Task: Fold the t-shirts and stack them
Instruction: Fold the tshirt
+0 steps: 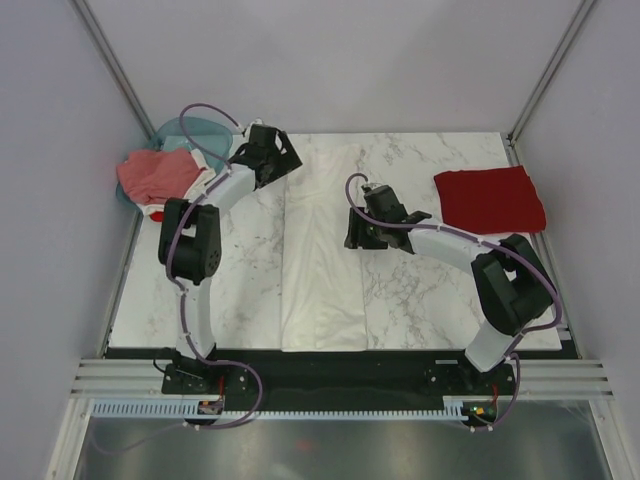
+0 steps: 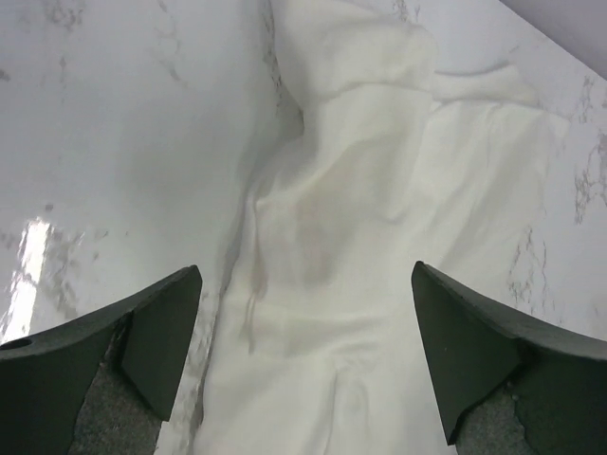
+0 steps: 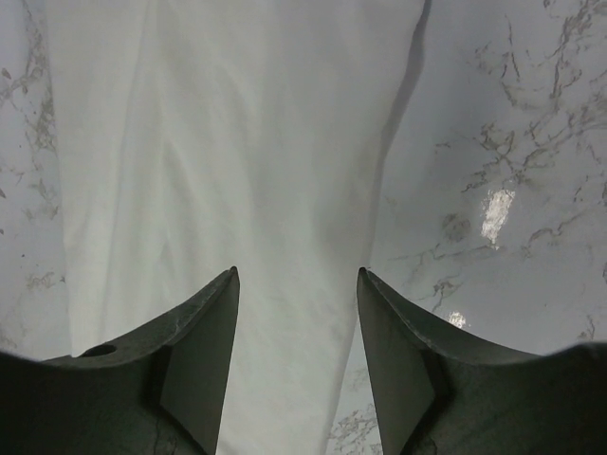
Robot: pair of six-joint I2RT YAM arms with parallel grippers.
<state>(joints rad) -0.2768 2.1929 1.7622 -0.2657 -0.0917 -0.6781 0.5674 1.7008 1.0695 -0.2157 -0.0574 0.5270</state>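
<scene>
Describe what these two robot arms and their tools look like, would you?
The left arm and right arm each have white links joined by chunky black joints, on black bases. A thin purple cable loops along each. The left tool and right tool are black, with two dark wedge-shaped fingers.

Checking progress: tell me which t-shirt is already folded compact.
The dark red t-shirt, far right; the white t-shirt lies in a long strip, the pink t-shirt is bunched up.
</scene>
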